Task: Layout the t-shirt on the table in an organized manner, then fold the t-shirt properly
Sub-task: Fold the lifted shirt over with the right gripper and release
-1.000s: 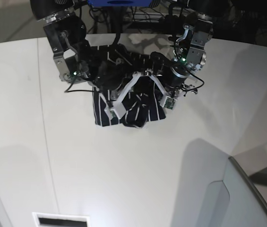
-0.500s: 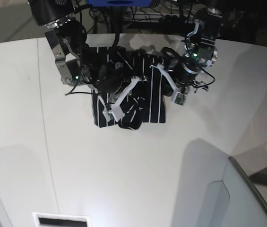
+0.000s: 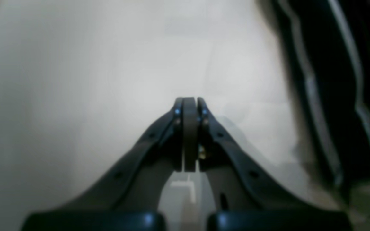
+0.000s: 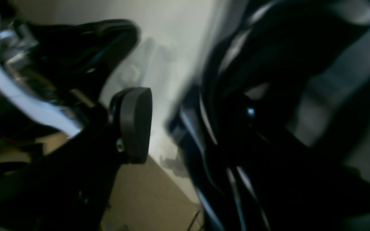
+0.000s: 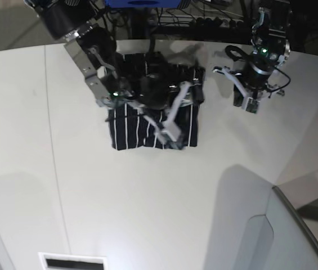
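The t-shirt (image 5: 142, 126), navy with thin white stripes, lies as a folded block at the back middle of the white table (image 5: 147, 202). My right gripper (image 5: 174, 118) hangs low over the block's right half. In the right wrist view the right gripper (image 4: 191, 123) is open, with one dark pad (image 4: 135, 125) standing apart from the blurred striped t-shirt (image 4: 268, 134). My left gripper (image 5: 246, 102) is off to the right of the fabric over bare table. In the left wrist view the left gripper (image 3: 189, 104) is shut on nothing, and the t-shirt (image 3: 332, 96) edges the right side.
A thin dark seam (image 5: 52, 146) runs down the table's left part. A grey panel (image 5: 294, 236) rises at the front right, and a white slotted piece (image 5: 71, 261) sits at the front edge. Cables (image 5: 175, 17) crowd the space behind the table.
The left gripper has pulled away to the right, clear of the shirt. The right gripper has shifted slightly right over the shirt and opened. The shirt now lies flatter.
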Robot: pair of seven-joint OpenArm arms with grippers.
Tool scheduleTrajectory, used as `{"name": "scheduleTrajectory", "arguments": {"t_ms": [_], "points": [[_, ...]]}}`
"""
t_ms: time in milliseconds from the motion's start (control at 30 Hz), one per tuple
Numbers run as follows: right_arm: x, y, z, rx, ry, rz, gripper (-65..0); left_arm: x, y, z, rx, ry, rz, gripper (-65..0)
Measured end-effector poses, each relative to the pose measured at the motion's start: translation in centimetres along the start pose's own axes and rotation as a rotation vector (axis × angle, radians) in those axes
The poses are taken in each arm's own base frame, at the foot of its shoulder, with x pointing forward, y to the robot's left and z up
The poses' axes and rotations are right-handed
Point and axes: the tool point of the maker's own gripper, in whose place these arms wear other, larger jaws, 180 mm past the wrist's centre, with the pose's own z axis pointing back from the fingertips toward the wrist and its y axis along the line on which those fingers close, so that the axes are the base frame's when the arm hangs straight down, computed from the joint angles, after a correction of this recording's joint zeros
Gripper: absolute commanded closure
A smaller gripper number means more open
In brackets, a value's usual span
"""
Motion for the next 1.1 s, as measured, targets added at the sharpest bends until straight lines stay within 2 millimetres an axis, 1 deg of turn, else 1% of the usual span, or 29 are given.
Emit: {"name": "scheduleTrajectory", "arguments": {"t_ms": [67, 133, 233, 300, 333, 367, 400, 433, 467, 500, 533, 567, 667, 800, 867, 967, 1033, 1100], "points": [[0.1, 0.8, -0.3, 0.014, 0.018, 0.041, -33.5, -2.1, 0.9, 1.0, 0.021, 0.051, 0.0, 0.0], [0.5, 1.0, -0.4, 0.017, 0.02, 0.064, -33.5, -4.0, 1.9, 1.9, 0.04, 0.094, -0.01, 0.0], [1.9, 0.5, 0.2, 0.002, -0.008, 0.094, -33.3, -5.1, 3.2, 2.7, 0.057, 0.12, -0.031, 0.0], [2.8, -0.1, 1.6, -0.014, -0.034, 0.139, -32.7, -5.8, 3.7, 3.3, 0.054, 0.133, -0.055, 0.0], [3.2, -0.7, 2.6, -0.028, -0.05, 0.16, -30.2, -6.4, 3.9, 3.8, 0.053, 0.15, -0.067, 0.0], [3.3, -1.2, 3.6, -0.042, -0.06, 0.186, -25.1, -7.3, 3.9, 4.2, 0.051, 0.171, -0.073, 0.0], [3.2, -1.7, 4.6, -0.054, -0.063, 0.199, -18.3, -8.1, 3.7, 4.6, 0.047, 0.192, -0.073, 0.0], [2.8, -2.1, 5.4, -0.07, -0.055, 0.208, -9.8, -8.6, 3.6, 4.9, 0.042, 0.205, -0.072, 0.0], [2.1, -2.3, 5.9, -0.078, -0.032, 0.215, -3.2, -8.8, 3.3, 5.0, 0.034, 0.209, -0.072, 0.0], [1.1, -2.5, 6.2, -0.081, 0.001, 0.219, 0.0, -8.9, 3.2, 5.0, 0.033, 0.21, -0.068, 0.0], [0.6, -2.5, 6.4, -0.08, 0.015, 0.222, -0.3, -8.7, 3.2, 4.9, 0.034, 0.205, -0.068, 0.0], [0.0, -2.4, 6.5, -0.076, 0.028, 0.223, -2.1, -8.5, 3.3, 4.8, 0.035, 0.2, -0.067, 0.0], [-1.3, -2.1, 6.5, -0.066, 0.044, 0.205, -0.2, -8.0, 3.6, 4.6, 0.044, 0.186, -0.071, 0.0], [-2.5, -2.2, 6.4, -0.065, 0.069, 0.185, -0.2, -8.0, 3.1, 4.6, 0.034, 0.185, -0.07, 0.0], [-1.5, -2.5, 6.4, -0.075, 0.06, 0.202, -0.2, -7.9, 3.0, 4.5, 0.031, 0.18, -0.068, 0.0], [2.0, -3.5, 6.1, -0.1, 0.015, 0.24, -0.2, -7.6, 3.2, 4.4, 0.035, 0.175, -0.071, 0.0], [3.7, -4.7, 5.9, -0.128, 0.0, 0.242, -0.2, -7.5, 3.2, 4.3, 0.037, 0.172, -0.068, 0.0], [4.2, -6.7, 5.9, -0.163, 0.001, 0.209, -0.2, -7.7, 3.2, 4.4, 0.038, 0.176, -0.069, 0.0]]}}
